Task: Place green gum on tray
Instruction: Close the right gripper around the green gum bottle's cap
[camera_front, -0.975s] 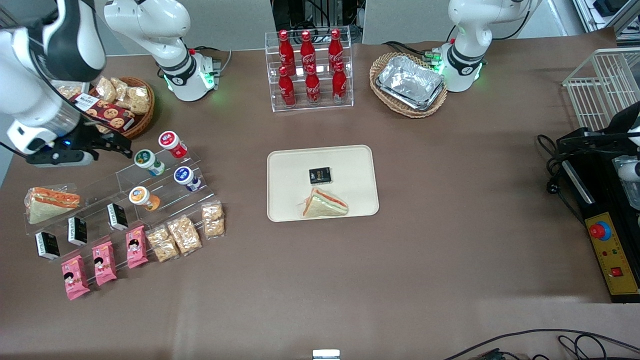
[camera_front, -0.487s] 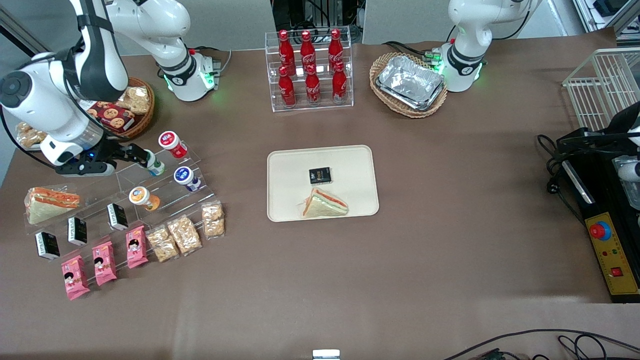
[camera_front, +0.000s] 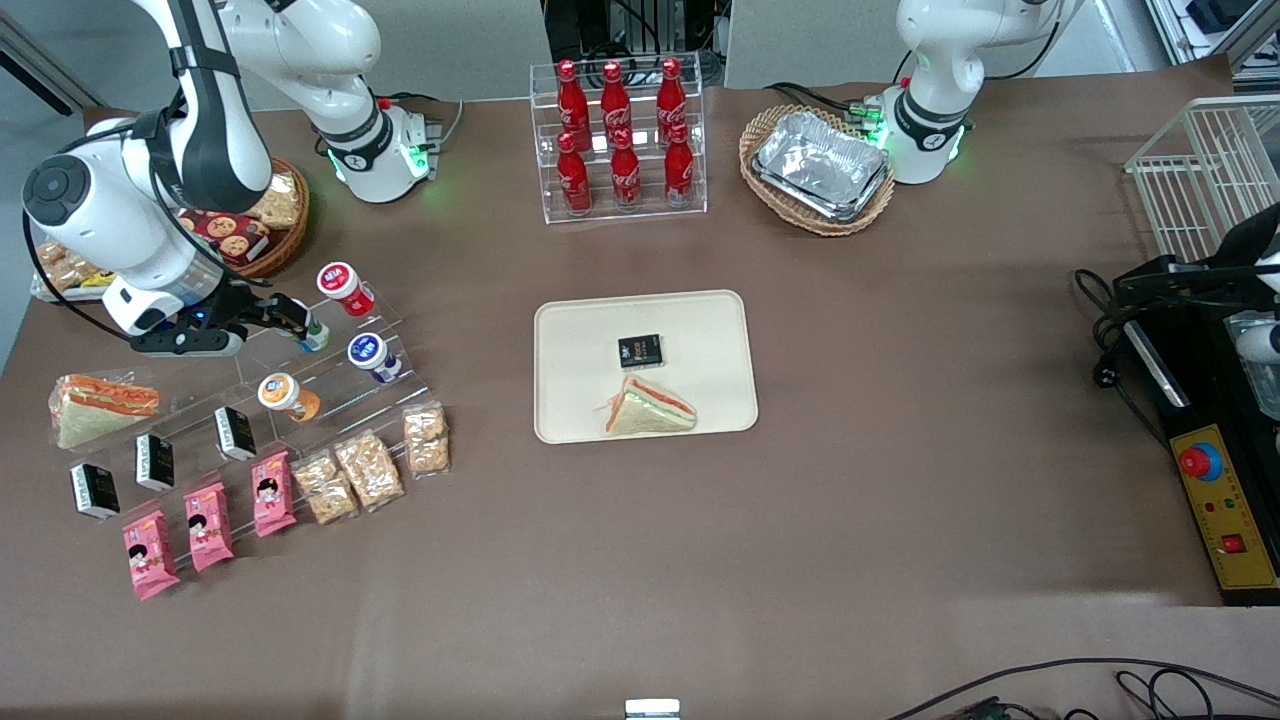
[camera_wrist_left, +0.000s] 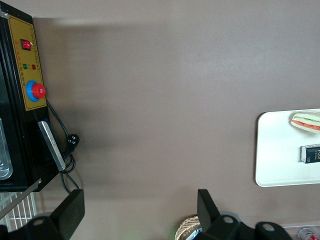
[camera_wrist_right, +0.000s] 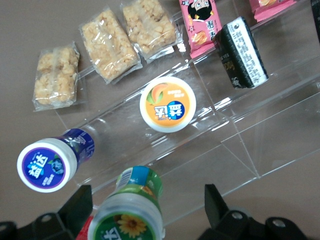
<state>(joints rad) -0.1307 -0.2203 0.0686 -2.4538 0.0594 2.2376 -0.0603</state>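
On the clear stepped rack (camera_wrist_right: 225, 135), gripper (camera_wrist_right: 145, 205) spread wide above the green gum (camera_wrist_right: 131, 212), fingers (camera_wrist_right: 212, 202) not touching it.

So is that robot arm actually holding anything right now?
Not yet. The open end effector is still above the green gum on the clear rack, without clamping it.
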